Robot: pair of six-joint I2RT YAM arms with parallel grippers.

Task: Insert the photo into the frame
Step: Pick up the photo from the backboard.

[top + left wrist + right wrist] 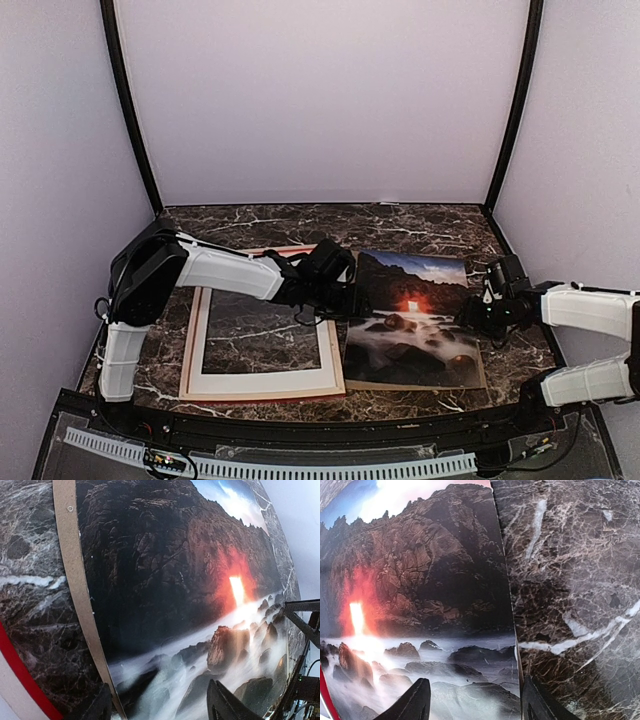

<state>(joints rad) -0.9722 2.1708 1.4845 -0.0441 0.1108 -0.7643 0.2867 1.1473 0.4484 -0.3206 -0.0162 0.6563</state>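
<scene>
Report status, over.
Left gripper open over photo's left edge. Right gripper open over its right edge. Photo flat on board, beside frame. Nothing lying between them.

Frame (265, 383) and left pincer (347, 300) hem the photo (410, 340) — right pincer (470, 318) opposite.

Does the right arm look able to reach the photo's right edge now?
Likely yes: the right end effector is at that edge of the photo, its jaws open astride it, with just marble table alongside.

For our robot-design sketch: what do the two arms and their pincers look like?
The left arm and right arm: white shells between black joints. The left pincer and right pincer: black, tapering fingers. Thin black cables loop by the left wrist.
</scene>
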